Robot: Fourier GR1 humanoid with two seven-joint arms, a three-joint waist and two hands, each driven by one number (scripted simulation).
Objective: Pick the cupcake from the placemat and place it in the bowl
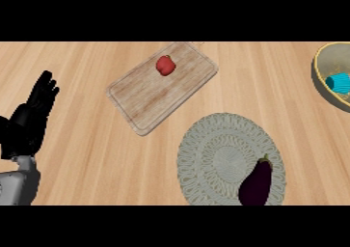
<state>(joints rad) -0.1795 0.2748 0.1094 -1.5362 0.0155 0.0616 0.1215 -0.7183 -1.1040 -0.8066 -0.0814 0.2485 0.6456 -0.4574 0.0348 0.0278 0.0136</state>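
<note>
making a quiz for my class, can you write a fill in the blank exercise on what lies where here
1. The cupcake lies inside the ____.
2. The dark eggplant rests on the round ____.
3. The small red food item sits on the wooden ____.
4. The left hand, fingers straight and up, is ____ rather than shut.
Missing words: bowl; placemat; cutting board; open.
</note>
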